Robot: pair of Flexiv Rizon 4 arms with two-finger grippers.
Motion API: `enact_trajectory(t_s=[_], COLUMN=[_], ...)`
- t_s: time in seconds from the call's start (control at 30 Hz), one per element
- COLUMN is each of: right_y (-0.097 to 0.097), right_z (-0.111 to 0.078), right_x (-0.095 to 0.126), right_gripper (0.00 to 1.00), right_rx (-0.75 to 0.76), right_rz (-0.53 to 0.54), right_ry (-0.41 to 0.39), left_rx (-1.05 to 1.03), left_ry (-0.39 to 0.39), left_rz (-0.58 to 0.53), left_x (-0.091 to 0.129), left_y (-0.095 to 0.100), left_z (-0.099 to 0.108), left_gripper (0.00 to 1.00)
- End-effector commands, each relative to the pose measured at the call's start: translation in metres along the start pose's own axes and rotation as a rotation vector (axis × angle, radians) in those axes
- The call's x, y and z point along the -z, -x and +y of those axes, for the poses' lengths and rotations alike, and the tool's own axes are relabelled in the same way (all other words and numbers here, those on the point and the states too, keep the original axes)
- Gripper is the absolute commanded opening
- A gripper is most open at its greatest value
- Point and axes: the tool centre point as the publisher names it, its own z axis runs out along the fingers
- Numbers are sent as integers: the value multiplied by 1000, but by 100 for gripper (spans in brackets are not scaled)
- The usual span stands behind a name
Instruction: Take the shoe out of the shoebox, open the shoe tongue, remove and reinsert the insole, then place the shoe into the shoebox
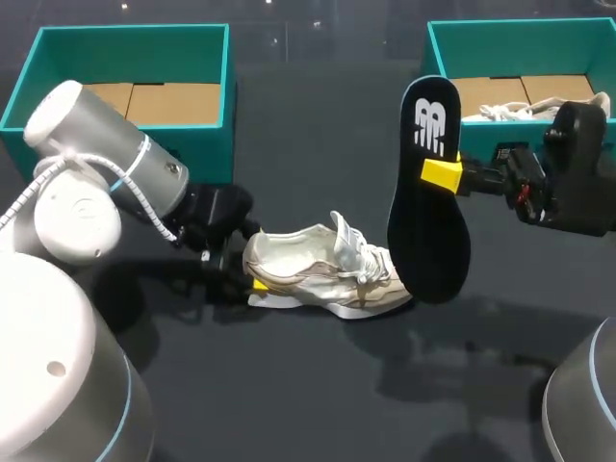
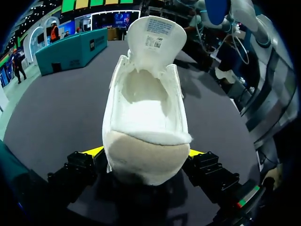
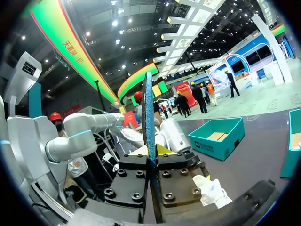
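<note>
A white shoe (image 1: 327,269) stands on its sole mid-table, toe to the right, tongue pulled open. My left gripper (image 1: 252,281) stands open around its heel (image 2: 146,160), which fills the gap between the yellow fingertips (image 2: 94,151). The shoe's inside (image 2: 143,110) looks bare. Above the toe, my right gripper (image 1: 445,174) is shut on the black insole (image 1: 428,192), held upright with its lower end near the toe. In the right wrist view the insole (image 3: 148,108) shows edge-on between the fingers of that gripper (image 3: 150,151).
Two teal shoeboxes stand at the back: the left one (image 1: 125,48) shows only a cardboard bottom; the right one (image 1: 525,34) holds a second white shoe (image 1: 534,108). Dark table surface (image 1: 318,385) stretches in front of the shoe.
</note>
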Motion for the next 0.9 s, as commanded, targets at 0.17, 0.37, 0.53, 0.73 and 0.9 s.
enact_trajectory(t_s=[0.17, 0.37, 0.53, 0.73, 0.9], right_y=[-10, -10, -10, -10, -10], right_z=[-3, -3, -3, -3, -3], right_x=[6, 6, 6, 6, 6], right_gripper=[0, 0, 0, 0, 0], right_rx=[1, 1, 1, 1, 1], right_rz=[-76, -76, -76, -76, -76], right_ry=[4, 4, 4, 4, 4], left_rx=[-34, -34, -22, 7, 18], left_ry=[181, 181, 283, 495, 612], left_rz=[-12, -12, 11, 54, -7], left_x=[13, 13, 11, 13, 17], left_y=[-3, -3, -2, -6, -4], left_z=[-8, -8, -12, -18, -21], left_gripper=[100, 100, 100, 100, 100])
